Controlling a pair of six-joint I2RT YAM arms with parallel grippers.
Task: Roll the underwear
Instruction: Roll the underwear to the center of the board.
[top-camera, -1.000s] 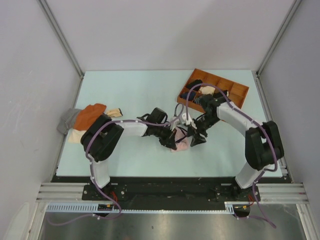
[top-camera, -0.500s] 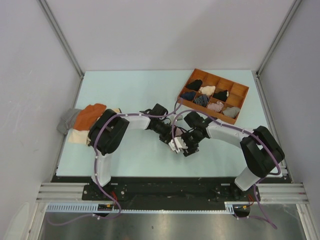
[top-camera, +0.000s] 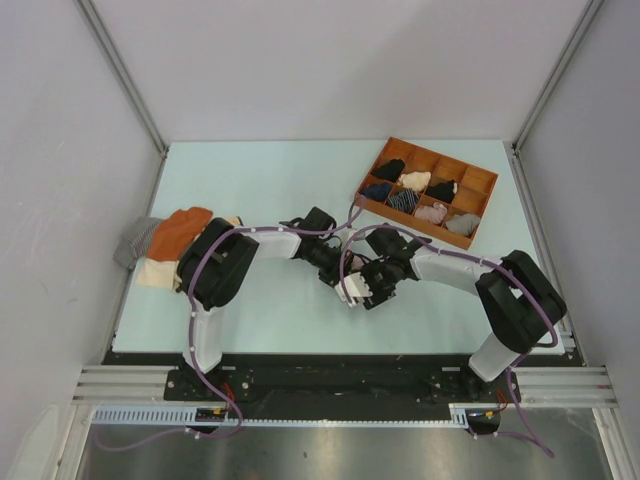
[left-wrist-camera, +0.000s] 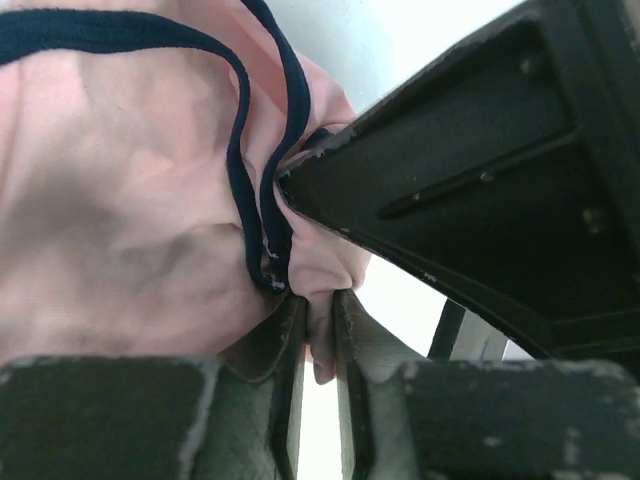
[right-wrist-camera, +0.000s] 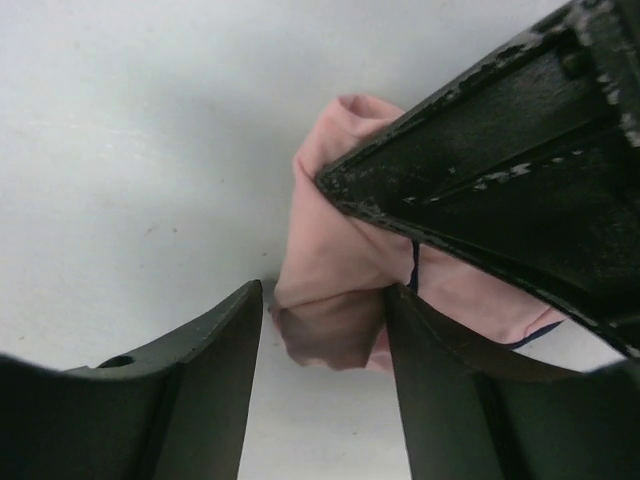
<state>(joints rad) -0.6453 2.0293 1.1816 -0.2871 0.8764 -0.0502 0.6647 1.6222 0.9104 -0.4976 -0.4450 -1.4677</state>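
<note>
The right claw has come down to the tabletop (top-camera: 250, 180); the left has hardly moved. Left claw (left-wrist-camera: 318, 300) pinches the underwear (left-wrist-camera: 120, 200); right claw (right-wrist-camera: 325, 300) is still open around another fold, closing on it.

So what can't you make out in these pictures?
Top view: the left pincer and right pincer cover most of the underwear, so how far it is rolled is hidden.
Top view: what lies in the tray is too small to name.
</note>
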